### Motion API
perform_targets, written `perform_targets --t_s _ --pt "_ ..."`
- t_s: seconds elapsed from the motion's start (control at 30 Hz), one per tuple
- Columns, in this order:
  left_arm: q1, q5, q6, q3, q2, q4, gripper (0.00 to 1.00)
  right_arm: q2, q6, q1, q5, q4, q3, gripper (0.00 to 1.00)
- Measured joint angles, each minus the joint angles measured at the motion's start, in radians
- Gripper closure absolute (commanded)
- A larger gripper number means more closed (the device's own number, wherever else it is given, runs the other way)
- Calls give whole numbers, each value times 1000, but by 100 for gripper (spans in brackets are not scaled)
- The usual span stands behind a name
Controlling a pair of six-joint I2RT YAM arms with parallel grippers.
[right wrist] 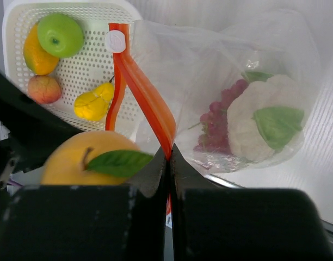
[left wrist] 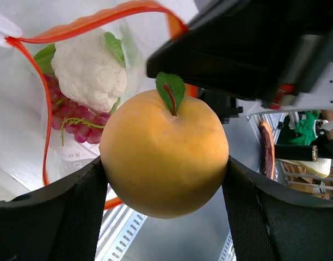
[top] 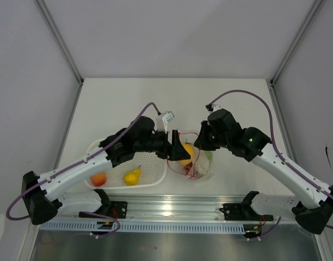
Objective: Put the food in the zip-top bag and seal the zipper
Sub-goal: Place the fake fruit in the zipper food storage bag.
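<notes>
Left hand (top: 178, 150) holds orange fruit (top: 186, 155) over bag (top: 204, 169); right hand (top: 202, 143) seemingly pinches it.

zip-top bag (right wrist: 210, 70): clear, floppy and crumpled, lying just beside the white basket (right wrist: 85, 65), mouth toward the basket.
zipper (right wrist: 142, 87): thin red-orange strip, unsealed, its sides parted; one stretch pinched in the right gripper (right wrist: 169, 157).
cauliflower (right wrist: 248, 125): white lump with green leaves, inside the bag at the end far from the basket.
grapes (right wrist: 218, 125): dark red bunch, touching the cauliflower on the basket's side.
round orange fruit (left wrist: 164, 152): green leaf, clamped in the left gripper (left wrist: 164, 168), at the bag's mouth, outside the basket.
green apple (right wrist: 60, 33), orange fruit (right wrist: 36, 54), small red fruit (right wrist: 44, 88), yellow pear (right wrist: 93, 103): in the basket.
</notes>
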Motion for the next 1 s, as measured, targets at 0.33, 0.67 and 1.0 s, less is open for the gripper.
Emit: perform_targets --t_s 0.33,0.67,1.0 --pt "0 -62 -4 58 149 -61 45 -11 10 0 -2 -22 10 100" --pt "0 -164 22 193 231 -146 0 -17 18 -6 -6 -22 10 100" --pt "0 -216 68 62 -15 -116 0 -25 18 -6 -6 -23 8 100"
